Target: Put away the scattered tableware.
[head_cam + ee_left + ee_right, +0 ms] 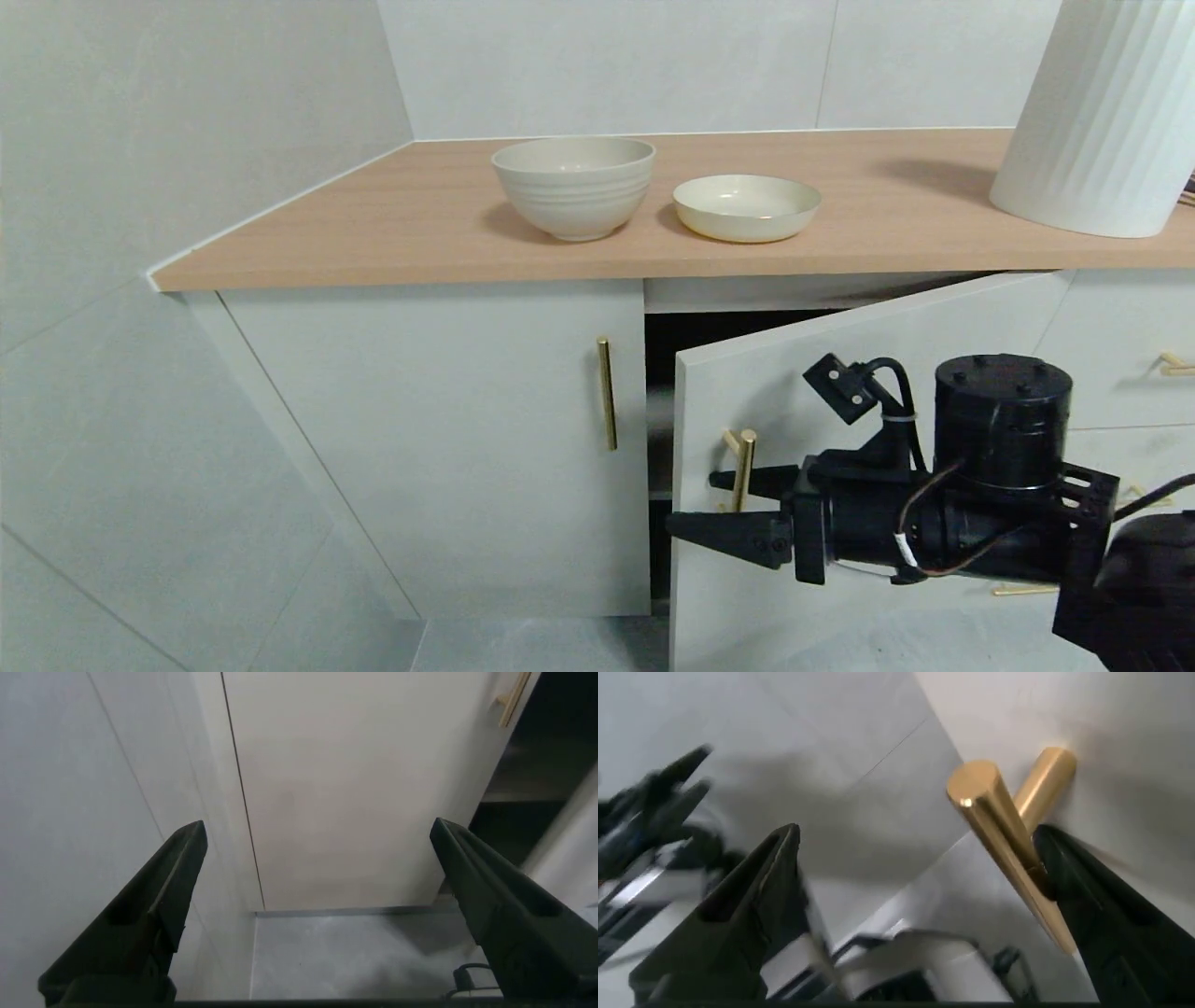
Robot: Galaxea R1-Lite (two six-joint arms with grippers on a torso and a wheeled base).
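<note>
Right gripper (691, 504) at front of ajar cabinet door (840, 355); jaws spread wide, brass handle (743, 469) between fingers, close against one, not clamped. Left gripper (316, 831) facing closed door (355, 784) beside ajar cabinet door; jaws wide apart, holding nothing. Ribbed cream bowl (572, 187) and shallow cream dish (746, 207) side by side, not touching, on wooden countertop (373, 233) above ajar cabinet door.

Matt wood-grain tabletop (355, 238); smooth, faintly glossy cream bowl (572, 191) and dish (746, 207); polished brass-coloured metal handle (1008, 840) on matt door (840, 373).
</note>
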